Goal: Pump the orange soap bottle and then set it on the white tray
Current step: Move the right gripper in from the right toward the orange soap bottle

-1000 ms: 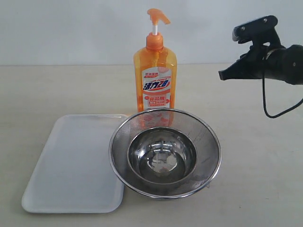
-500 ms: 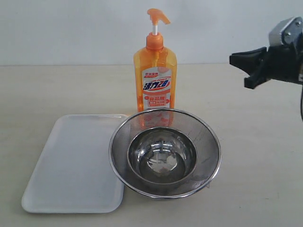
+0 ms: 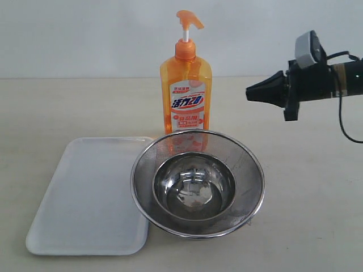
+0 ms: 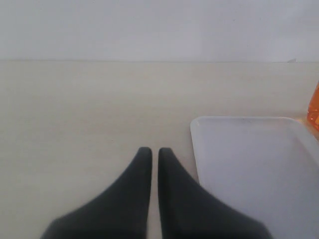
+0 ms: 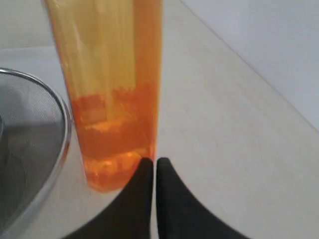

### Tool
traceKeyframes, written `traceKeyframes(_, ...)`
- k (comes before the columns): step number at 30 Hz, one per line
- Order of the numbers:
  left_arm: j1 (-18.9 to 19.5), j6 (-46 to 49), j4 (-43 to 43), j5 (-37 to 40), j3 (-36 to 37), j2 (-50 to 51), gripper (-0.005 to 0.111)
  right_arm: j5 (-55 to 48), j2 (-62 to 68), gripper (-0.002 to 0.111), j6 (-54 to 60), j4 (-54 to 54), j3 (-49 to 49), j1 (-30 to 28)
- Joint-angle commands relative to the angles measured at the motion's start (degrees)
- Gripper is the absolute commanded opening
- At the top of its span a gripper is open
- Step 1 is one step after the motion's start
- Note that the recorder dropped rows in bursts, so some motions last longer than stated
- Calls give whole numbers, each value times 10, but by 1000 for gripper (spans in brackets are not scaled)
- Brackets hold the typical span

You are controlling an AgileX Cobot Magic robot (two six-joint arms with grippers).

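The orange soap bottle (image 3: 186,85) stands upright on the table behind the strainer, its pump head up on a white stem; its lower body shows in the right wrist view (image 5: 112,94). The white tray (image 3: 91,192) lies flat at the front left, and its corner shows in the left wrist view (image 4: 249,164). My right gripper (image 3: 249,94) hangs shut in the air to the right of the bottle, tips pointing at it and clear of it (image 5: 154,162). My left gripper (image 4: 151,151) is shut and holds nothing, low over the table beside the tray; the exterior view does not show it.
A round steel mesh strainer (image 3: 143,164) with a steel bowl (image 3: 195,187) inside stands right in front of the bottle, touching the tray's right edge. A black cable (image 3: 346,124) hangs from the right arm. A pale wall runs along the table's far edge.
The right arm has turned at the wrist and swung its shut gripper leftward and a little lower, so the tips now point at the bottle. Bottle, tray and strainer have not moved.
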State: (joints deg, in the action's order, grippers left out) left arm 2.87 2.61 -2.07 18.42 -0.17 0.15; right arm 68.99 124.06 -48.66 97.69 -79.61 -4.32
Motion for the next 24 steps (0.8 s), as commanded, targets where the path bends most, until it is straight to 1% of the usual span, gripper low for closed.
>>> traceKeyframes(1, 3, 3, -3, -2, 2, -2, 5, 10, 0, 0, -4, -14, -10, 43)
traceKeyframes(7, 3, 3, -3, -2, 2, -2, 5, 10, 0, 0, -7, -14, -10, 64)
traceKeyframes(22, 3, 3, -3, -2, 2, -2, 5, 10, 0, 0, -87, -24, -10, 64)
traceKeyframes(24, 3, 3, -3, -2, 2, -2, 5, 10, 0, 5, -99, -26, -10, 64)
